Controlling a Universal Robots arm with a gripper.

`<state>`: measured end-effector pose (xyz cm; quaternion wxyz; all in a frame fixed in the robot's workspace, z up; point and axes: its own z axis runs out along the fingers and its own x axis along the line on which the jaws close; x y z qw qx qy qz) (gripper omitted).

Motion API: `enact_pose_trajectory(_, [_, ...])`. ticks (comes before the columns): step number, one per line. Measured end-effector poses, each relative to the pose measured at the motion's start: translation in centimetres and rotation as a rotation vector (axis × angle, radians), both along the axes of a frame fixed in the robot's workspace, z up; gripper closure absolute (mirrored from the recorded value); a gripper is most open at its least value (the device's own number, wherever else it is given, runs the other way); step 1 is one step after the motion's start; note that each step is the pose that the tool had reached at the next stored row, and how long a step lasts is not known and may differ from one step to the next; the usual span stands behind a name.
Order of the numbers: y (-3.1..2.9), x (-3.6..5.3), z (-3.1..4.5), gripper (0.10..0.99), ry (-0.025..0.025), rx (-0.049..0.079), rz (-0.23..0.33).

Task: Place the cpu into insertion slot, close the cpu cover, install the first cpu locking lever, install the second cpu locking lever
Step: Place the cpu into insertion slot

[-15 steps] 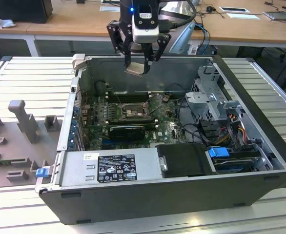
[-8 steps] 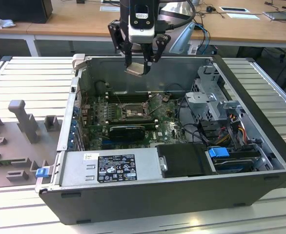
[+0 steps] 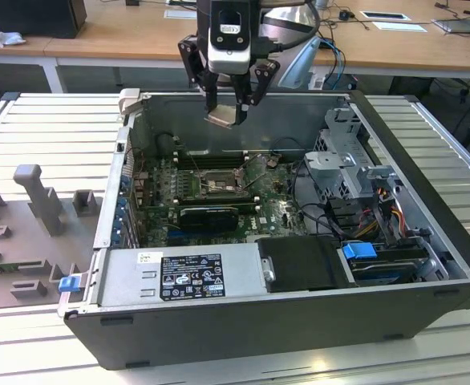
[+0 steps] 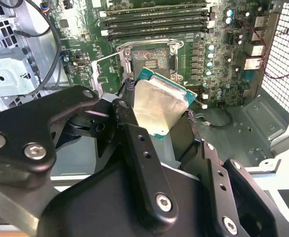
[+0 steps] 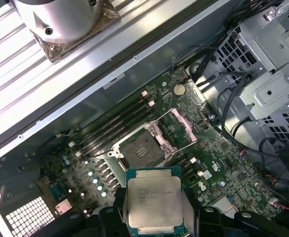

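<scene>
Got the gripper point(image 3: 225, 115) clenched on the cpu point(image 3: 224, 118), pinching the chip by two opposite edges between the black fingers point(image 4: 126, 114). Can see the same grip in both wrist views: silvery top of the cpu point(image 4: 159, 106) tilted in the second wrist view, flatter in the first wrist view point(image 5: 154, 202), with the green edge of the chip peeking out around the metal.

Holding it up in the air, well above the insertion slot point(image 3: 212, 184) and not touching it or the board. Looking past the chip, seeing the insertion slot point(image 5: 143, 148) with its dark centre uncovered, also in the second wrist view point(image 4: 151, 59). Spotted the cpu cover point(image 5: 162, 136) swung up off the insertion slot, hinged along one side of it, window frame standing open. Can't tell how the levers sit.

Further out, got the long black memory slots point(image 5: 115, 126) running just beside the insertion slot, and a black card point(image 3: 209, 215) on the opposite side of it in the exterior view. Then a metal drive cage point(image 3: 343, 164) with loose cables, well apart from the insertion slot toward the exterior view's right. Wrapping it all, the open computer case point(image 3: 427, 200) lying on its side with the insertion slot facing up.
</scene>
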<state>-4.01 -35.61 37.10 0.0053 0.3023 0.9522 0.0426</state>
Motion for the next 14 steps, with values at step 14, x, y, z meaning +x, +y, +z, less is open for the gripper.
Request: enact_pose_trajectory(14, [0.0, 0.0, -0.17, 0.553, 0.0003, -0.003, -0.093])
